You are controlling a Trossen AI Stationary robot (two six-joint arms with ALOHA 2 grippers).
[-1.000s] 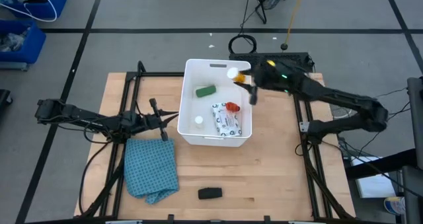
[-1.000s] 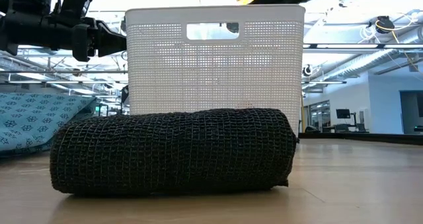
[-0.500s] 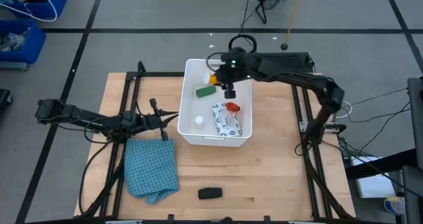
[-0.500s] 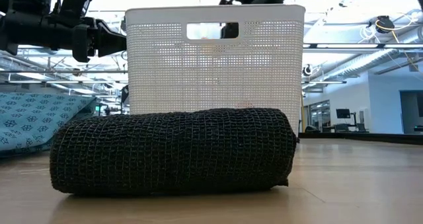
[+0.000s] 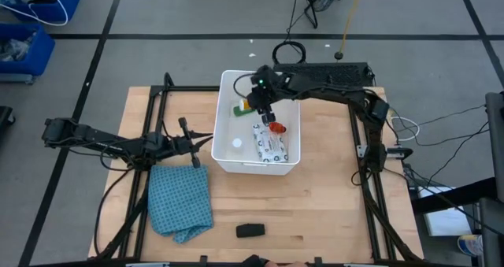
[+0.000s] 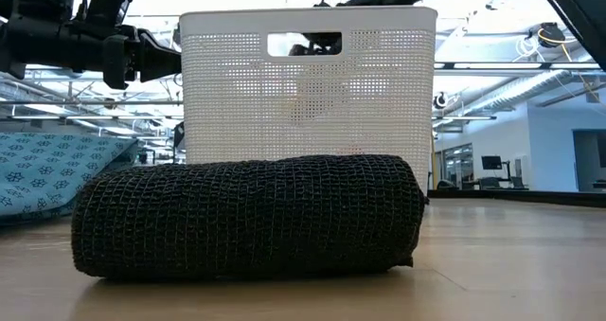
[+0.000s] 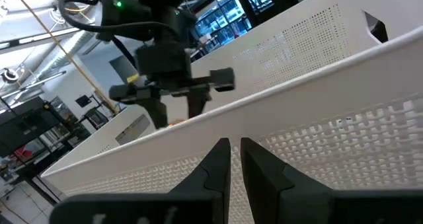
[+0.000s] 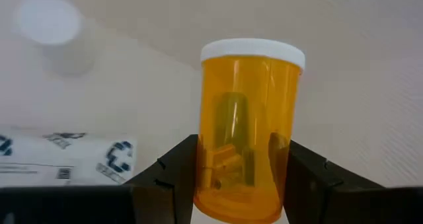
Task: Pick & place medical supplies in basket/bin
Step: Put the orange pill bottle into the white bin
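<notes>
High view: right gripper [image 5: 262, 108] moved from the bin's [image 5: 228, 161] right rim to down inside it, over the green piece [image 5: 239, 108], low view: black roll [image 6: 248, 216] before bin, right wrist view: fingers [image 8: 173, 174] clamped on orange bottle [image 8: 248, 128], white cap, left gripper [image 7: 234, 159] nearly closed, empty, by bin's wall.

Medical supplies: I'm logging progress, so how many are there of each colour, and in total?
Green piece: 1
White packet: 1
Small white round item: 1
Red-and-white tube: 1
Orange pill bottle, held by right gripper: 1
Black roll: 1
Total: 6
</notes>
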